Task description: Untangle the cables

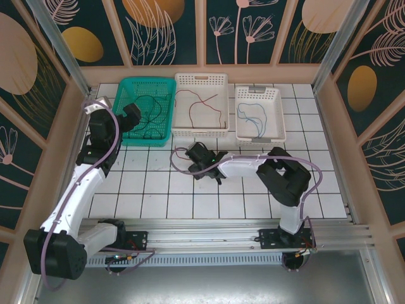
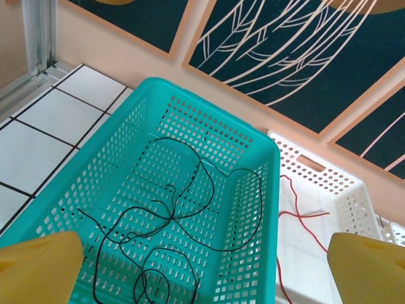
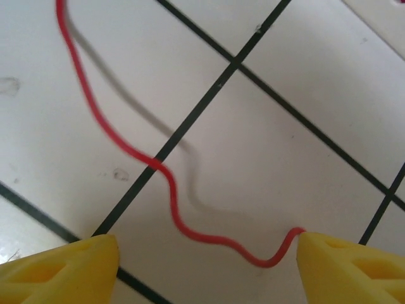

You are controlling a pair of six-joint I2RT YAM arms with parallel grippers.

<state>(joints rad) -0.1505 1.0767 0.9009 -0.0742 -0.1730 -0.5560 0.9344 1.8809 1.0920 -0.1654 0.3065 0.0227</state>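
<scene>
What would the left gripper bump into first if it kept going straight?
Most likely the patterned back wall behind the baskets. The open left gripper points mostly sideways, out over the teal basket, though depth is hard to judge.

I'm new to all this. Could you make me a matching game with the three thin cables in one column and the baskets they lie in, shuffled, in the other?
Cables:
1. black cable
2. red cable
3. blue cable

Baskets:
A. right white basket
B. teal basket
C. middle white basket

Pairs: 1-B, 2-C, 3-A.
</scene>
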